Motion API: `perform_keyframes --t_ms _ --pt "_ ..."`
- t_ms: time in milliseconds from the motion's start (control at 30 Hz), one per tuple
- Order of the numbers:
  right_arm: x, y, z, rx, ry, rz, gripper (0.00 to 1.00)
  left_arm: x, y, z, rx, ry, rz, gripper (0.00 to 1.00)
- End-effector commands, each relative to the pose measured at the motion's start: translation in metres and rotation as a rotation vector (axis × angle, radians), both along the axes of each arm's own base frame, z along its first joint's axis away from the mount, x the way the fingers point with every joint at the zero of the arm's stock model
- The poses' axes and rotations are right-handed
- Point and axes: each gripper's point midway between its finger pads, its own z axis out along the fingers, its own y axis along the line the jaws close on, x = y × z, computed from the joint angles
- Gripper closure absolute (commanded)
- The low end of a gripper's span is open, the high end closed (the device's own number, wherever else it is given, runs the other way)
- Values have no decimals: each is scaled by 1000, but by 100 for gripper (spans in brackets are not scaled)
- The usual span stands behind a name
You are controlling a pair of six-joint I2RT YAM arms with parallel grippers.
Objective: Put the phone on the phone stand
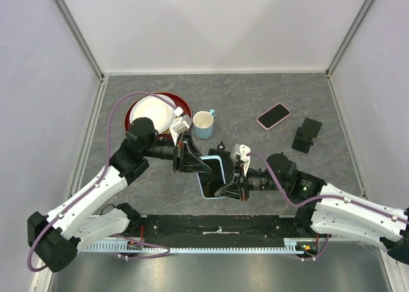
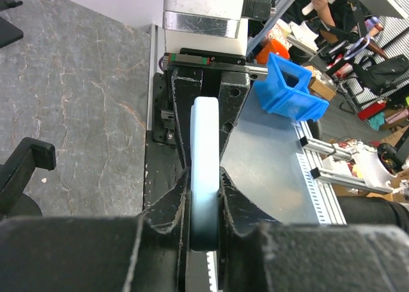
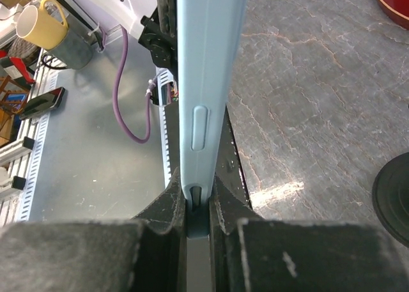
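Jaws of the left arm [image 1: 96, 190] and right arm [image 1: 345, 209] are both clenching the light-blue phone [image 1: 213, 175] between them above the surface [image 1: 255, 94], while the phone stand [image 1: 307, 135] is sitting nearer the right arm.

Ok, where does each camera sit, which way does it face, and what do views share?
Top external: above and behind, looking down on the table; left arm and right arm show.
Left wrist: looks along the left gripper toward the table's near edge; its fingers show.
Right wrist: looks along the right gripper, opposite way; its fingers show.
Shared by all: the blue phone, clamped by both grippers.
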Motion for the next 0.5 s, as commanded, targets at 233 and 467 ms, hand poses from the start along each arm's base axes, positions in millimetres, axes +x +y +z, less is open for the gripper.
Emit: perform_keyframes --t_ms 233,467 --pt "48 -21 17 6 -56 -328 22 15 12 29 -80 -130 216 98" --pt "33 -22 24 101 -4 -281 9 17 12 30 -80 -127 230 98"
